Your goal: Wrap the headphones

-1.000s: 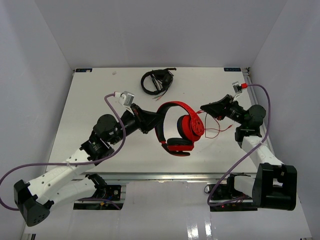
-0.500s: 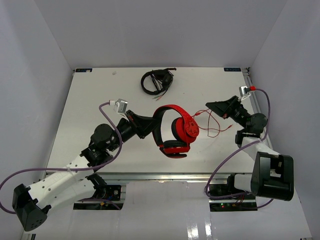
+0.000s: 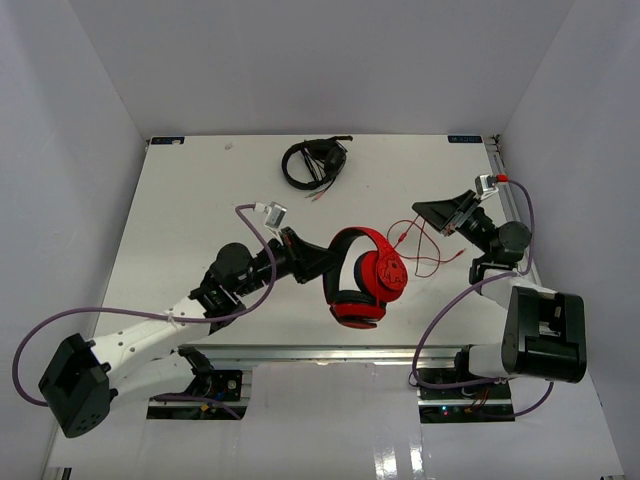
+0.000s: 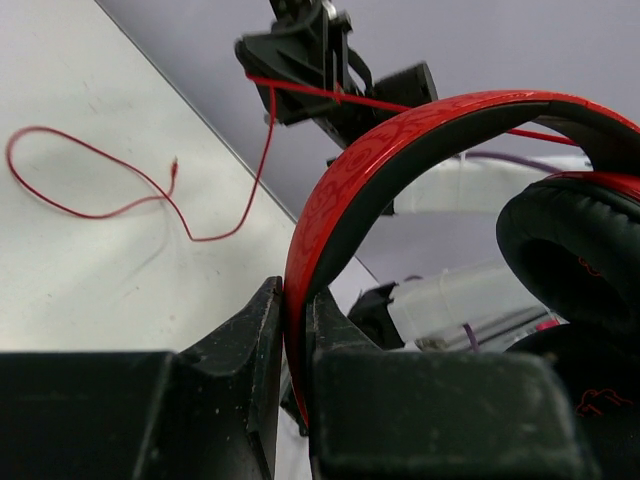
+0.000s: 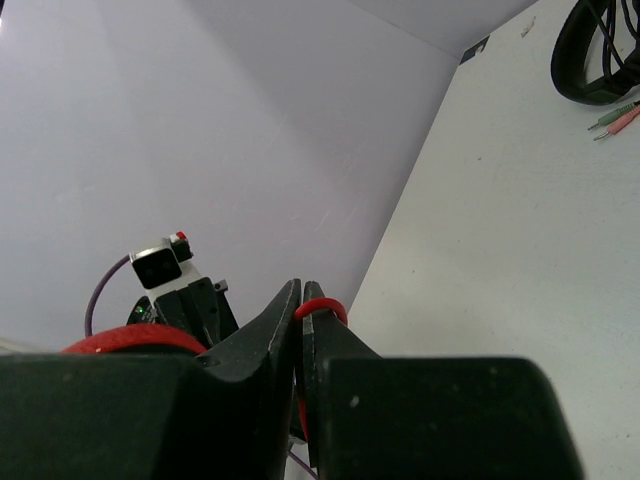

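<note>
Red headphones (image 3: 365,275) hang clear of the worktop (image 3: 200,200), left claw (image 3: 325,262) clamped on the headband (image 4: 400,140); right claw (image 3: 418,211) pinches the cable (image 4: 300,88) taut, evidently for winding.

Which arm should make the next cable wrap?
Right. Its gripper is shut on the red cable, free to loop it; the left gripper clamps the headband, steadying the headphones.
</note>
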You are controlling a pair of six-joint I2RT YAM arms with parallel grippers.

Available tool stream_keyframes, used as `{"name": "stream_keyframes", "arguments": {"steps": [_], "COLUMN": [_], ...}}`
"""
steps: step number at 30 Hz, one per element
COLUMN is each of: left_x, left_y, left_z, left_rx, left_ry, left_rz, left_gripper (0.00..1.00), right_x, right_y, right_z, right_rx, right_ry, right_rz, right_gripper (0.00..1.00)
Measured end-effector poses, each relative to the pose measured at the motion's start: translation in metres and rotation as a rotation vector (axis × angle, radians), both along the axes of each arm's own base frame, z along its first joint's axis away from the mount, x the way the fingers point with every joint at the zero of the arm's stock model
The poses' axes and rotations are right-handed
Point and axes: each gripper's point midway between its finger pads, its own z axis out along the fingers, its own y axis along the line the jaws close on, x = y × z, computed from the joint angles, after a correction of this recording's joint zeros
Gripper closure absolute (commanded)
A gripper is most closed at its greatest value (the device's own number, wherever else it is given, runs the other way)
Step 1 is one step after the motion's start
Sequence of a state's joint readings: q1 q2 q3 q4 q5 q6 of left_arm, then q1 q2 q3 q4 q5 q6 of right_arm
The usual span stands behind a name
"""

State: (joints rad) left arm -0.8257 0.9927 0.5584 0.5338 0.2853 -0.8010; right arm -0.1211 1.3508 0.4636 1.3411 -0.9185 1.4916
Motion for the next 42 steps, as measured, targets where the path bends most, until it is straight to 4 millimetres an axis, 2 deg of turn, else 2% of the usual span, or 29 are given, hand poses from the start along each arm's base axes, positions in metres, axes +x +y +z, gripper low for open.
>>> {"name": "stream_keyframes", "arguments": {"steps": [4, 8, 11, 16, 23, 28, 31, 36, 42], "left_x": [-0.01, -0.02, -0.027, -0.031, -0.046, -0.045, -0.042, -0.039, -0.035], "left_y": [-0.016, -0.022, -0.022, -0.022, -0.016, -0.016, -0.015, -0.011, -0.008], "left_z": [-0.012, -0.016, -0.018, -0.02, 0.003, 0.008, 0.009, 0.014, 0.03], "left_rx": [0.032, 0.045, 0.054, 0.06, 0.018, 0.024, 0.035, 0.038, 0.023], "left_ry": [0.036, 0.052, 0.063, 0.076, -0.009, -0.019, -0.009, 0.001, -0.003], "left_rz": [-0.115, -0.2, -0.237, -0.259, -0.296, -0.291, -0.273, -0.239, -0.199], "left_gripper": [1.0, 1.0, 1.0, 1.0, 1.0, 1.0, 1.0, 1.0, 1.0], "right_x": [0.005, 0.007, 0.008, 0.013, 0.025, 0.025, 0.024, 0.017, 0.006], "right_y": [-0.002, -0.002, -0.002, -0.003, -0.011, -0.011, -0.01, -0.006, -0.001], "right_z": [-0.003, -0.003, -0.004, -0.009, -0.016, -0.016, -0.017, -0.02, -0.022], "right_rx": [0.005, 0.015, 0.022, 0.04, 0.063, 0.061, 0.052, 0.022, -0.021], "right_ry": [0.019, 0.032, 0.045, 0.079, 0.128, 0.128, 0.123, 0.105, 0.078], "right_rz": [-0.002, 0.003, 0.008, 0.009, -0.036, -0.037, -0.028, 0.008, 0.068], "right_gripper": [0.9, 0.89, 0.85, 0.73, 0.51, 0.41, 0.42, 0.59, 0.62]}}
